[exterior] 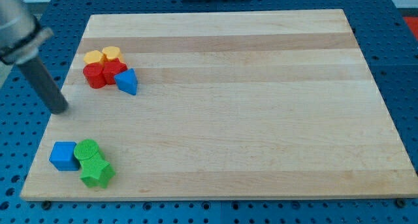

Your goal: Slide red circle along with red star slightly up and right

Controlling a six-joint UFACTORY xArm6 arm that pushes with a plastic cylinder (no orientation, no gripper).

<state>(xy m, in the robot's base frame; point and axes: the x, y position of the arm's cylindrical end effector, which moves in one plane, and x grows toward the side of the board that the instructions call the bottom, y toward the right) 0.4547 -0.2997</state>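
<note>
The red circle [95,75] and the red star [113,72] sit side by side near the board's upper left, touching each other. A blue triangle [127,81] touches the star's right side. Two yellow blocks [95,57] [112,53] lie just above the red pair. My tip [61,109] is at the board's left edge, below and left of the red circle, apart from every block.
A blue cube [64,155], a green circle [86,149] and a green star [96,173] are clustered at the lower left. The wooden board [248,119] lies on a blue perforated table.
</note>
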